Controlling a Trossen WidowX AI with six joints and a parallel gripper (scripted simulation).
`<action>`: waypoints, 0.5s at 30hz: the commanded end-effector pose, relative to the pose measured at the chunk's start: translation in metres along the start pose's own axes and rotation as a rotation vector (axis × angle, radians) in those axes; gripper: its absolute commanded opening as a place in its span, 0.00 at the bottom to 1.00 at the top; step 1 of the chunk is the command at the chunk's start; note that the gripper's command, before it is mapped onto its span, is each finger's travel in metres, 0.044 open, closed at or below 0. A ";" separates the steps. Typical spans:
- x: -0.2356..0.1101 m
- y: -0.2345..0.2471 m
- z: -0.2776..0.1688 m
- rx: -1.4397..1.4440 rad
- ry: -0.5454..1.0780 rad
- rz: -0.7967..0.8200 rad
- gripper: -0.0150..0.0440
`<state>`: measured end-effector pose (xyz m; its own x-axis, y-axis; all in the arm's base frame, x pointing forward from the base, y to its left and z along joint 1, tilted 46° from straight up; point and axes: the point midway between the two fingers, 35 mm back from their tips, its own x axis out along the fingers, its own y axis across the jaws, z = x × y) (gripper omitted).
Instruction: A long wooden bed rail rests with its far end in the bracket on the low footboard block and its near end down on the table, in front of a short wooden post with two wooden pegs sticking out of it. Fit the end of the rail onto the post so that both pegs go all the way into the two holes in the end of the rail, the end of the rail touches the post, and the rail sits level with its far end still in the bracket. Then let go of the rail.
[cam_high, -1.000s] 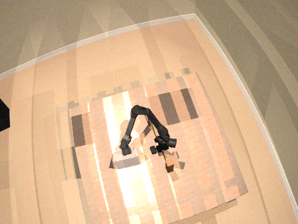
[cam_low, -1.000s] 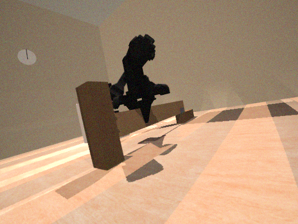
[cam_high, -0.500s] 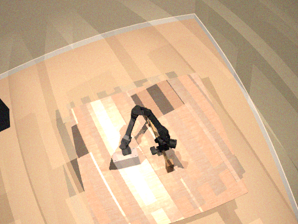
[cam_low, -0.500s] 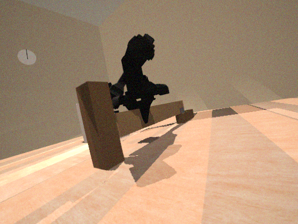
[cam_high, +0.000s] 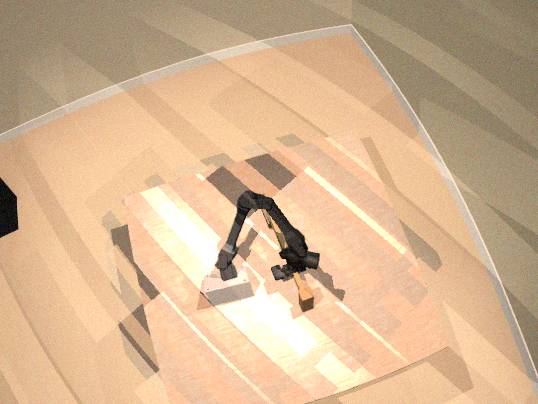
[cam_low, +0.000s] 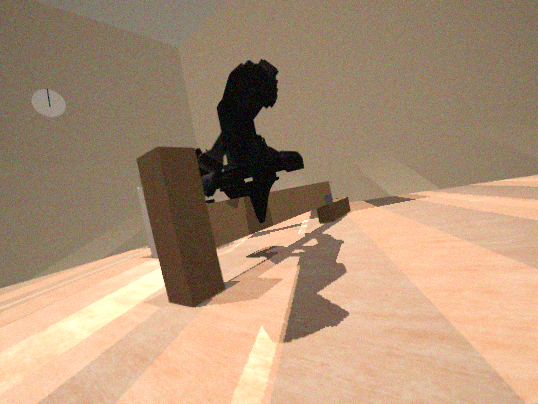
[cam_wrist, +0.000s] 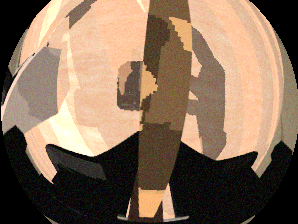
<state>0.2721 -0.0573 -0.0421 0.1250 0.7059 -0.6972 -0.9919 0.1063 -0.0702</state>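
Observation:
The long wooden rail (cam_high: 300, 284) (cam_low: 295, 197) (cam_wrist: 165, 83) runs from the low footboard block (cam_low: 334, 210) toward the short wooden post (cam_high: 306, 301) (cam_low: 180, 225). My gripper (cam_high: 290, 270) (cam_low: 261, 210) (cam_wrist: 153, 135) is shut on the rail near its post end and holds that end off the table. In the exterior view the rail's near end goes behind the post, so the pegs and holes are hidden. In the wrist view the rail runs straight up the middle from between the fingers.
The arm's grey base block (cam_high: 230, 292) stands left of the post. The table's pale border (cam_high: 440, 165) runs along the right and back. A round white disc (cam_low: 48, 102) hangs on the left wall. A dark shape (cam_high: 7, 207) sits at the far left edge.

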 end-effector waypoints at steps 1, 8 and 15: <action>-0.002 -0.001 -0.003 -0.001 0.002 -0.008 0.25; -0.002 -0.001 -0.005 -0.001 0.002 -0.008 0.25; -0.002 -0.001 -0.007 -0.001 0.003 -0.008 0.25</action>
<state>0.2720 -0.0588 -0.0447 0.1230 0.7084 -0.6950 -0.9921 0.1053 -0.0683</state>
